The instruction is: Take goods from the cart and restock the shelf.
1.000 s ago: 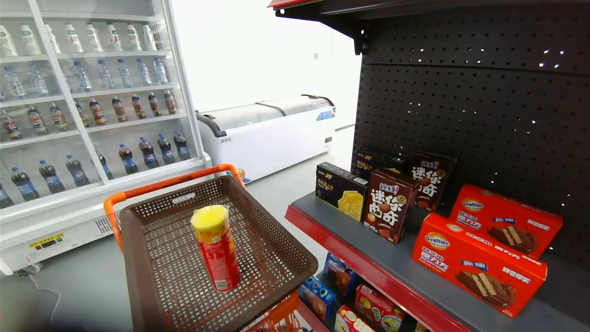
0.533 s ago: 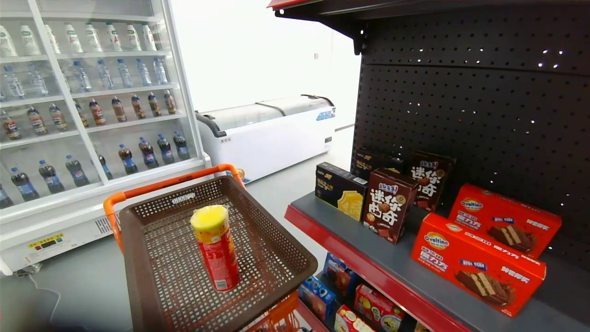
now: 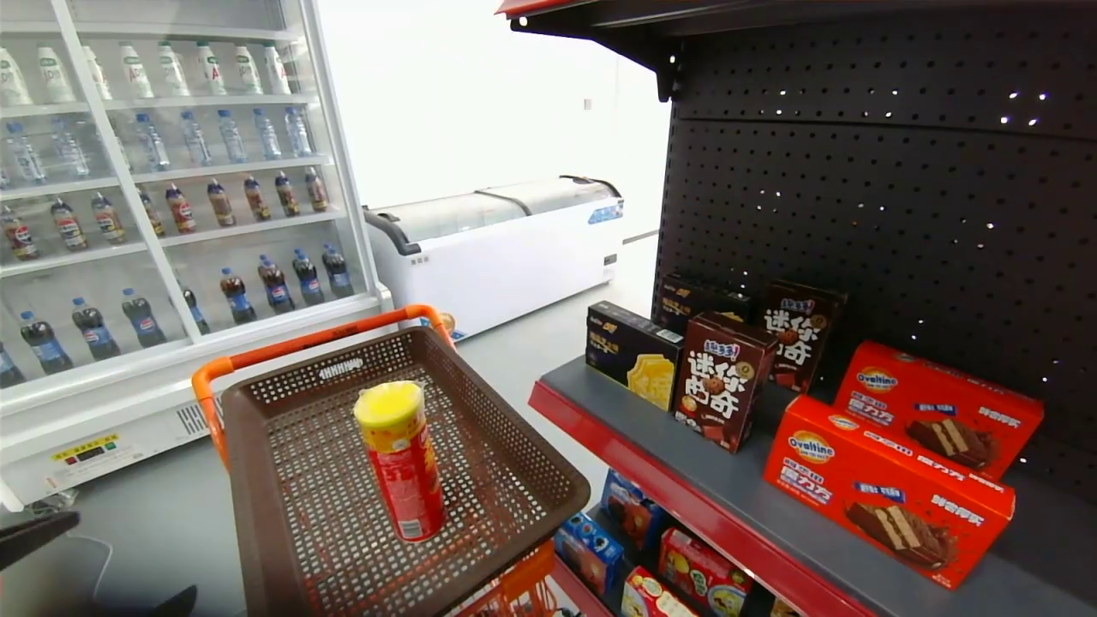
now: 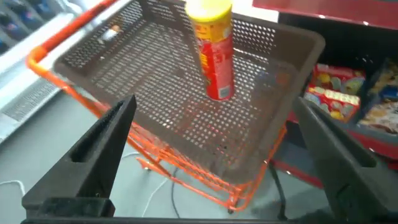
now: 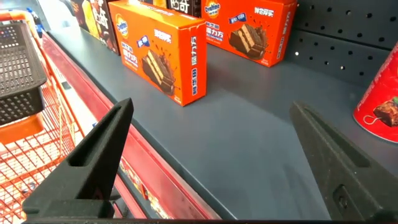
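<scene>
In the cart basket [image 3: 283, 386], the red chip canister [image 3: 400, 463] stands upright, long axis vertical, straight ahead of my left end effector [image 4: 212, 104], the nearer one, jaws wide. My right end effector [image 5: 211, 107], also wide, hangs over the shelf [image 5: 249, 143].

You have the right gripper [image 5: 211, 107] with its jaws spread wide over the bare grey shelf [image 5: 249, 143]. Ahead, between the jaws, an orange box [image 5: 163, 50] stands upright, a second orange box [image 5: 252, 25] behind it. Outside one jaw sits a red tub [image 5: 379, 93], outside the other the cart's brown basket [image 5: 18, 68].
</scene>
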### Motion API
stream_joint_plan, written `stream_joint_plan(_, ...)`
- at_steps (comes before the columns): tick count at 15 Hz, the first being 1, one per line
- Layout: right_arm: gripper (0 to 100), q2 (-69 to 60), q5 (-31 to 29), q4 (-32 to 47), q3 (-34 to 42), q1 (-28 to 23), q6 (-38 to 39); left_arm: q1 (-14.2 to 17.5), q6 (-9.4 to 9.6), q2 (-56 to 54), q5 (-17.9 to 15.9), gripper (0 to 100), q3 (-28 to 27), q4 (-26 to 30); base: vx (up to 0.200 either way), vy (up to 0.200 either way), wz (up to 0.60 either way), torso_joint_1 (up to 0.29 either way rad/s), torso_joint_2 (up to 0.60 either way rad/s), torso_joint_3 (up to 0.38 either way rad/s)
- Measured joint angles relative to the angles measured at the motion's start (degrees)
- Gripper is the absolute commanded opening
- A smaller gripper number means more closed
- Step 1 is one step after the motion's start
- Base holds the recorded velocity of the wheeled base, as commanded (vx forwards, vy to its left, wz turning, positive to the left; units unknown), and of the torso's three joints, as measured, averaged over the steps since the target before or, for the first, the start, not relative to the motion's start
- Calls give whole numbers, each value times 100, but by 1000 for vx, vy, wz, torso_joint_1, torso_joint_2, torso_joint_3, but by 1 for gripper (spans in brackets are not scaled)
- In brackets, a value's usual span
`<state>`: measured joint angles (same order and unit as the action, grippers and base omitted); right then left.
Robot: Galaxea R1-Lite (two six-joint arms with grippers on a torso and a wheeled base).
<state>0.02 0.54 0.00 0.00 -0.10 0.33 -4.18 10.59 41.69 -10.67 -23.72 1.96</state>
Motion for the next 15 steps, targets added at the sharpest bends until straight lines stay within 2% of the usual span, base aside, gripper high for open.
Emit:
stream_joint_plan(3, 100, 0, -2, 0, 0, 0, 2, -39, 16, 1112, -219, 100, 57, -1054, 0, 0, 0, 0, 0, 0)
stream_joint_plan(7, 100, 0, -2, 0, 0, 0, 0, 38, 24, 2686, -13, 100, 72, -2322, 0, 0, 0, 0, 0, 0)
stream_joint_plan(11, 100, 0, -2, 2, 0, 0, 0, 16, 22, 4091, 52, 100, 82, -3338, 0, 0, 0, 0, 0, 0)
stream_joint_plan(15, 100, 0, -2, 0, 0, 0, 2, -196, -17, 5230, 71, 100, -190, -4078, 0, 0, 0, 0, 0, 0)
